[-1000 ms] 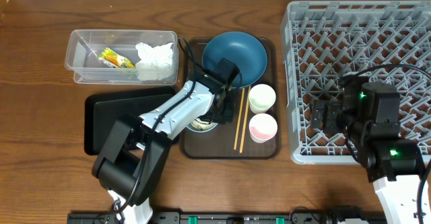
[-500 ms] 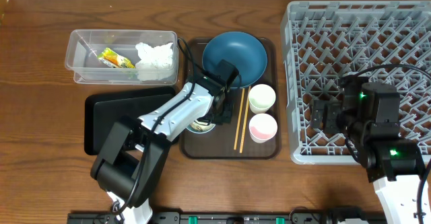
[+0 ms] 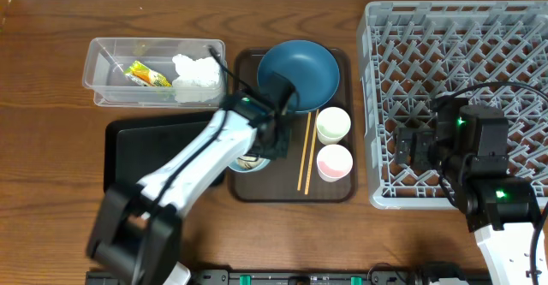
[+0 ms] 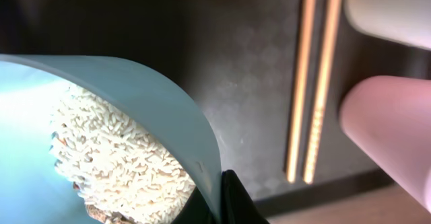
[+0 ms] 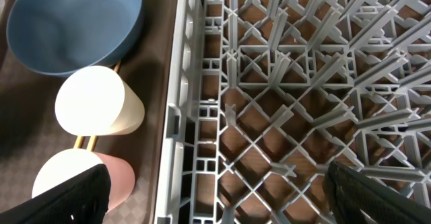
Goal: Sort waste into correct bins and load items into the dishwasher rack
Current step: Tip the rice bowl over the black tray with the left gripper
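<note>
Pinching the rim of the bowl (image 4: pixel 192 133) of rice (image 4: pixel 114 160), the left claw (image 3: pixel 271 142) is shut tight — the right claw (image 5: pixel 219 194) gapes wide, empty, above the rack (image 5: pixel 289 83).

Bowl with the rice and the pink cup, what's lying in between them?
The two wooden chopsticks lie side by side on the brown tray between the bowl and the pink cup, clearest in the left wrist view.

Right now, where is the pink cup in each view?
Overhead: pink cup at the lower right of the brown tray.
Left wrist: pink cup at the right edge, beside the chopsticks.
Right wrist: pink cup bottom left, beside the dishwasher rack.
Shared landmark: cream cup adjacent in every view.
</note>
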You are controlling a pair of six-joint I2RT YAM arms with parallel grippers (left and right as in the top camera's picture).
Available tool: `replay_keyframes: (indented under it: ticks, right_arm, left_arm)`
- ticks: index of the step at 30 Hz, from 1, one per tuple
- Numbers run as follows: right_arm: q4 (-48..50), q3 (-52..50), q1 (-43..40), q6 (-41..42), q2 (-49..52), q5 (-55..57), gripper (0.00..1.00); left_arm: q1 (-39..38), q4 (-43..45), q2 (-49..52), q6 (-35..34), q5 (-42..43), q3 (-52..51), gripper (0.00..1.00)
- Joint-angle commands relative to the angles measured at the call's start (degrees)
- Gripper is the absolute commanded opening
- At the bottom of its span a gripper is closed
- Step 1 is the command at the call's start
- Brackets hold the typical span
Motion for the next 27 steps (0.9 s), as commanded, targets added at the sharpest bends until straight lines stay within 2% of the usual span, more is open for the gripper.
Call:
replay_keyframes:
  ticks: [1,6,14,19,27]
  right_arm:
    - [-0.1,1.2,-0.7,-0.8,-0.3,-0.2,0.99]
    - [-0.1,1.2,-0.7,-0.8,-0.3,-0.2,0.99]
    - [-0.1,1.2,-0.7,-0.8,-0.3,-0.2,0.99]
    - [-0.1,1.2,-0.7,-0.7,-0.3,-0.2,0.99]
    - [-0.1,1.2,-0.7,-0.8,-0.3,-0.2,0.99]
  left_arm:
    - [3.4,-1.3,-5.4,-0.4,0.6,0.3,0.06]
    - [10.4,-2.4,-9.1,3.8,7.0,0.2,0.06]
    - [27.2,-2.0,-9.0,11.7,27.1,-2.6,0.06]
    - [37.9,-2.1,-8.4,20.0,44.0,-5.3,0.06]
    - [49.5,-2.0,-3.2,28.2,66.2,-10.0,0.06]
